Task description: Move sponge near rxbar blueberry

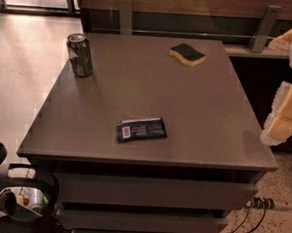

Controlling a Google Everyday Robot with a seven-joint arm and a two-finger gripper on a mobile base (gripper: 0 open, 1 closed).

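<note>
The sponge [187, 54], dark green on top with a yellow foam base, lies flat at the far right of the grey table top [201, 112]. The rxbar blueberry [141, 129], a dark blue wrapper with a white barcode patch, lies flat near the table's front edge, left of centre. My gripper [284, 124], with white and yellow parts, hangs at the right edge of the view. It is beyond the table's right side, well apart from both the sponge and the bar, and holds nothing that I can see.
A silvery-green drink can [80, 55] stands upright at the table's far left corner. Drawers [151, 191] front the table below the top. A power strip with cables [261, 203] lies on the floor at lower right. Dark equipment [17, 199] sits at lower left.
</note>
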